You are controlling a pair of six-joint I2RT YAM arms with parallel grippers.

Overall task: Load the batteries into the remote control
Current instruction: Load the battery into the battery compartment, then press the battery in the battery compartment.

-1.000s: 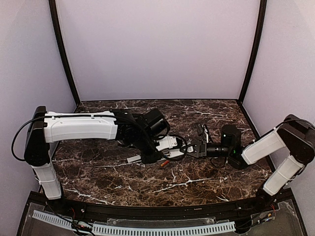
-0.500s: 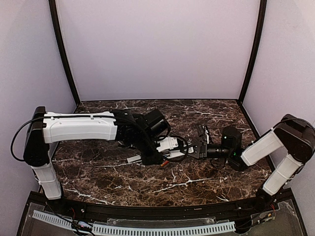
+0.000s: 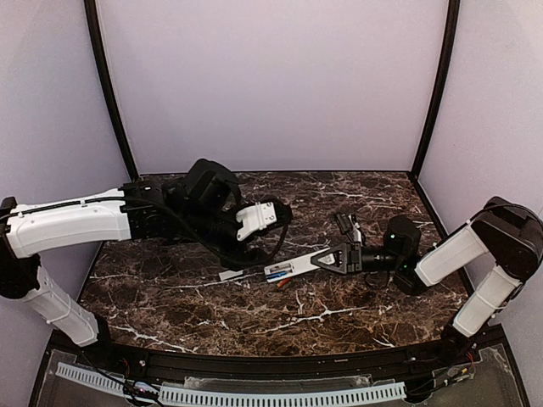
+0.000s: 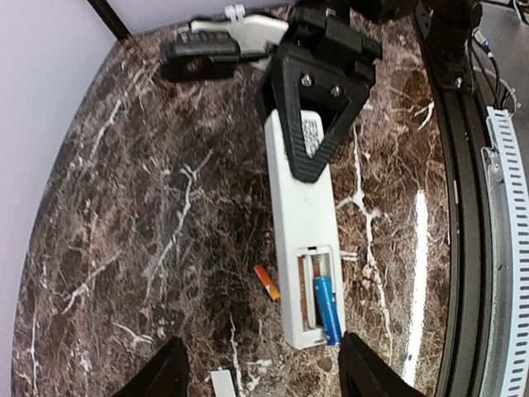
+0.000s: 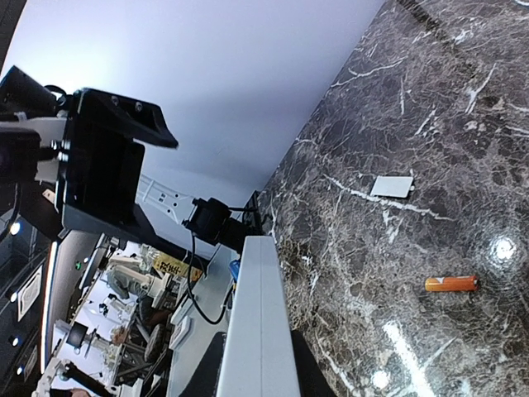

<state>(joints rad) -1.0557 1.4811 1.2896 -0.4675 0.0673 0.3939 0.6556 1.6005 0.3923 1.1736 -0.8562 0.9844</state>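
The right claw (image 3: 321, 260) is closed on one end of the remote control (image 3: 287, 269), which is near the middle of the desk (image 3: 170, 314) with its battery compartment uncovered; the blue battery (image 4: 326, 310) sits in that compartment, along one side; the orange battery (image 4: 267, 283) lies on the desk just beside the remote control; the left claw (image 4: 264, 374) hangs above, fingers wide apart, holding nothing; a small white cover (image 5: 391, 186) lies apart.
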